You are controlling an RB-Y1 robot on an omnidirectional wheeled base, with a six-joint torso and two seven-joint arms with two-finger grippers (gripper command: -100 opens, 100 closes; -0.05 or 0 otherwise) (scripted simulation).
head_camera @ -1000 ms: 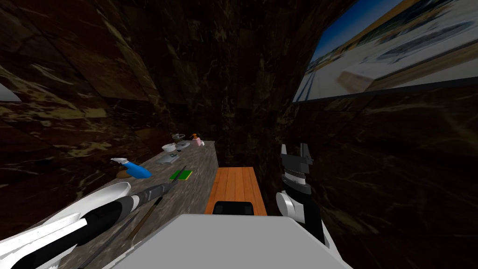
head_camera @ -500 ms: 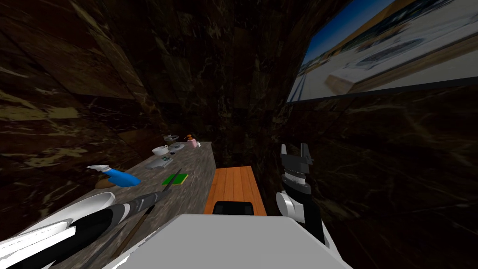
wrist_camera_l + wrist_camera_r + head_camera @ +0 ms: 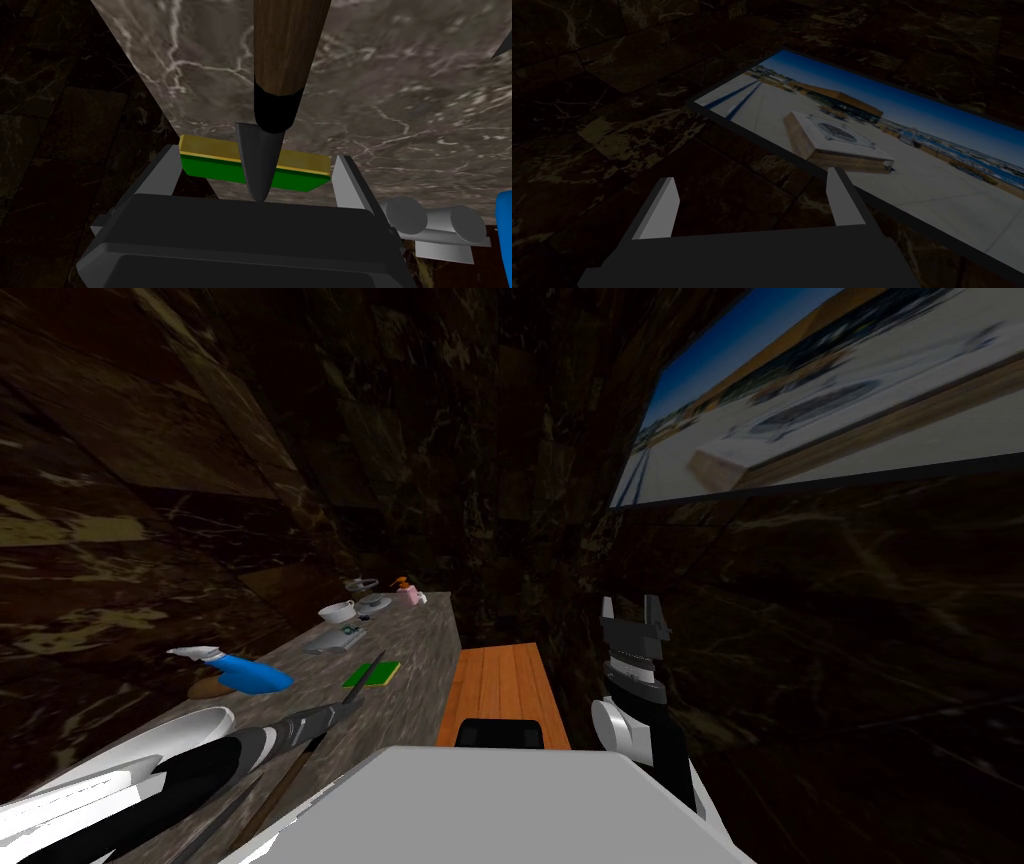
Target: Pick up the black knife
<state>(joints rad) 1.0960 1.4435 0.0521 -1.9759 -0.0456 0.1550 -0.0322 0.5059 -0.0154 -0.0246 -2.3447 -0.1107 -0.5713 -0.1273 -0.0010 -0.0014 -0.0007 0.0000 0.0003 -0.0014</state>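
Note:
The knife lies on the grey marble counter (image 3: 420, 638). It has a brown handle (image 3: 285, 778), a black collar and a dark grey blade (image 3: 372, 668). Its tip reaches a green and yellow sponge (image 3: 390, 670). My left gripper (image 3: 335, 708) hovers just over it, open. In the left wrist view the knife (image 3: 287, 45) runs down the middle between the fingers of the left gripper (image 3: 255, 167), touching neither, with the sponge (image 3: 210, 160) across behind its tip. My right gripper (image 3: 630, 606) is raised at the right, open and holding nothing (image 3: 752, 187).
A blue spray bottle (image 3: 250, 673), a grey flat item (image 3: 335, 640), a white cup (image 3: 338, 611) and a pink item (image 3: 408, 593) stand further along the counter. An orange wooden surface (image 3: 503, 688) lies right of the counter's edge. Dark marble walls close in, and there is a large framed picture on the wall at the right.
The whole head view has shifted, so the counter's things sit further left in the picture. My left arm stays over the knife and the right arm has not moved.

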